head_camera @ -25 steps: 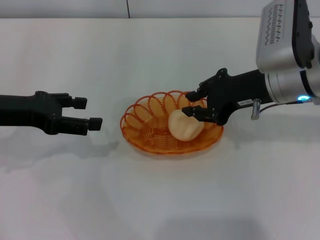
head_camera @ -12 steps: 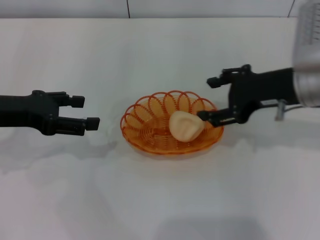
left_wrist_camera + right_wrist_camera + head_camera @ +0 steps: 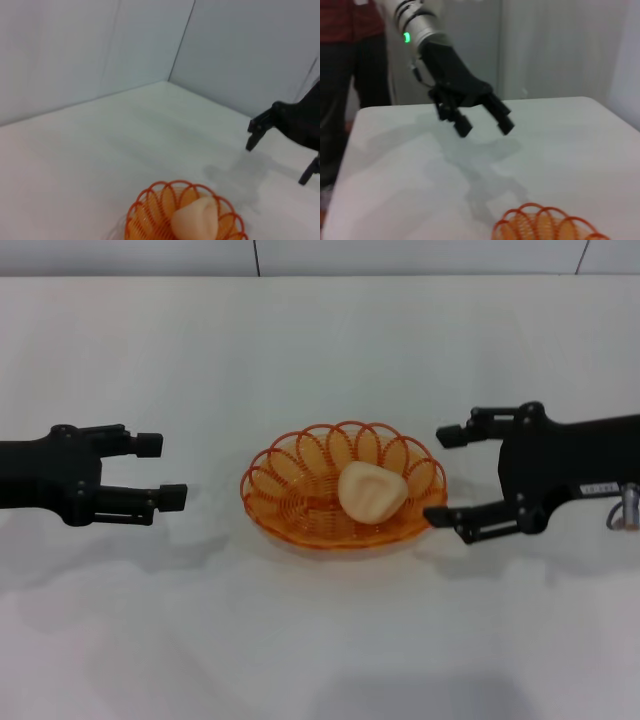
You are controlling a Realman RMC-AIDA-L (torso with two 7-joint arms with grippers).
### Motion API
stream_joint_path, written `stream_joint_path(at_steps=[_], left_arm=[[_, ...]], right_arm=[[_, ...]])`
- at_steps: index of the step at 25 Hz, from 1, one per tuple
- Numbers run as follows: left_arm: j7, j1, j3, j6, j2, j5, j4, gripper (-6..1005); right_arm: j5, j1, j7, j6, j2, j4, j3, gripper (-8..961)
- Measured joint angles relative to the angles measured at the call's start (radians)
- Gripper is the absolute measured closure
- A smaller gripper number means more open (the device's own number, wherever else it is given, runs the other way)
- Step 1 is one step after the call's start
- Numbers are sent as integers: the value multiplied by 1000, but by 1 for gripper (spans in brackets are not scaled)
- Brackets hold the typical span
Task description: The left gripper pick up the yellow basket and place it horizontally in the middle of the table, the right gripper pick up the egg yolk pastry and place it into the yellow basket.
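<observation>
Change: a second ago my right gripper [image 3: 450, 474] had its fingers nearly shut above the back right edge of the pastry [image 3: 371, 491] inside the basket [image 3: 300, 502]; half a second ago it had opened and was drawing off; now it sits wholly outside the basket, just beside the rim on my right side, with one fingertip nearly at the rim.
Right gripper: jaws spread wide, nothing in them.
Pastry: lying on the woven floor of the basket, a little toward the right-gripper side of its middle, free of both grippers. It has kept its spot as the gripper drew off.
Basket: flat on the white bench [image 3: 320, 640], long axis running left to right, between my two grippers. The left wrist view shows the same thing: basket [image 3: 142, 220] with the pastry [image 3: 196, 221] in it, and the right gripper [image 3: 280, 150] farther off past it.
Left gripper: the left gripper [image 3: 160, 470] hovers well clear of the basket on my left side, fingers parted, empty. It has eased slightly farther from the basket over the last second. The right wrist view catches it [image 3: 482, 122] above the bench beyond the basket rim [image 3: 540, 222].
Meaning for the task: I judge both placements done, basket set down and pastry inside it.
Left to do: likely only pulling both arms back; the one risk is the right fingertip clipping the rim.
</observation>
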Motion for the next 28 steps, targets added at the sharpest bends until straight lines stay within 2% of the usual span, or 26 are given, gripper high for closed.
stream_joint_path(at_steps=[9,28], left_arm=[[35,8,-9,25,-5,0,-4,111],[47,10,-16,44,-10,2,-4,111]], right_arm=[[20,-47,-157,-55,-2,15,-6,121],[25,-51,-172,-68,-2,2,1,120]])
